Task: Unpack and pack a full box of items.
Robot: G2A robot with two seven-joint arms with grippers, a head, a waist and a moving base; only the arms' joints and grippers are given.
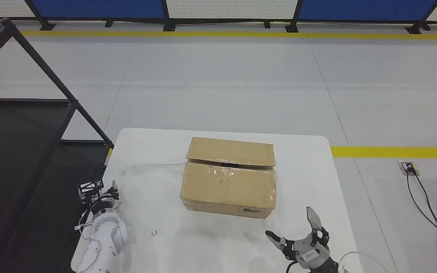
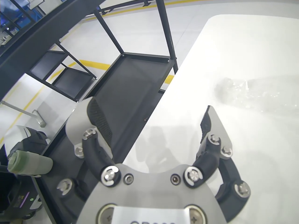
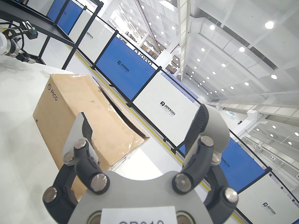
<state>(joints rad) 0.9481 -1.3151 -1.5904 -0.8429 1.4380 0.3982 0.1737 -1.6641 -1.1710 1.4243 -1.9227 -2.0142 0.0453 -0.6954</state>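
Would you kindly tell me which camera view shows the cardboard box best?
The top view: the whole cardboard box sits mid-table, its top flaps nearly closed. The right wrist view gives one end and a side, partly behind a gripper finger. The left wrist view faces the table edge.

box (image 1: 229, 179) contents hidden beneath flaps, tiny object (image 1: 156, 233) on table (image 1: 164, 153) too small to identify

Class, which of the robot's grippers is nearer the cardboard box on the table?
Right. The right gripper is open just off the near right corner of the cardboard box, not touching. The left gripper is open at the left edge of the table, farther from the box.
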